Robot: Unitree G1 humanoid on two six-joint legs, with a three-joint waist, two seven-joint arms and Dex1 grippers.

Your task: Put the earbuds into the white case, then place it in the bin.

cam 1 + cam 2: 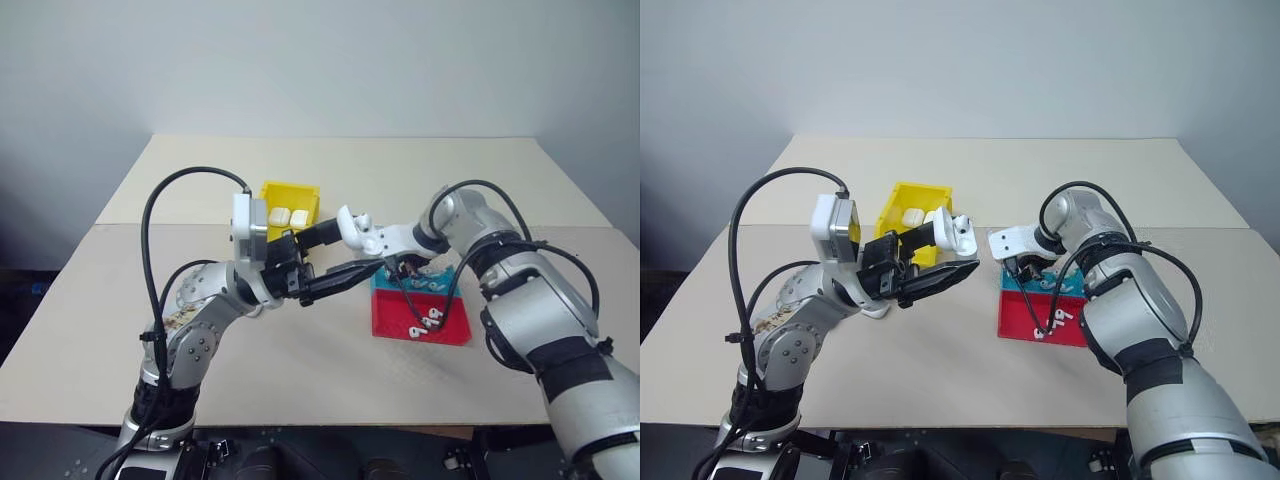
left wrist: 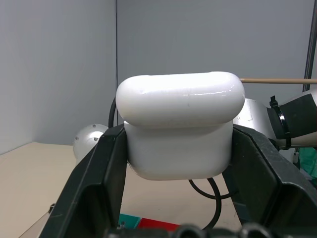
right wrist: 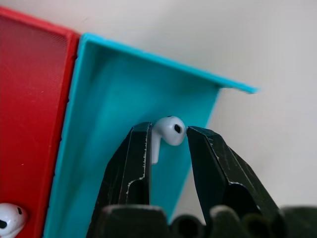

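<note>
Beige tabletop (image 1: pixel 300 380) at frame centre: left gripper (image 2: pixel 176 163) clamps a glossy white rounded case (image 2: pixel 179 124); right gripper (image 3: pixel 171 144) pinches a tiny white earbud (image 3: pixel 170 130) over the red-and-blue tray (image 3: pixel 104 124).

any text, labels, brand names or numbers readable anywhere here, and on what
None can be read.
White case held in the left hand: plain glossy white, no logo or print.
Yellow bin: no label showing.
Red-and-blue tray, earbud between the right hand's fingers: unmarked.
Pale specks on the left forearm: too small to tell whether they are writing.
</note>
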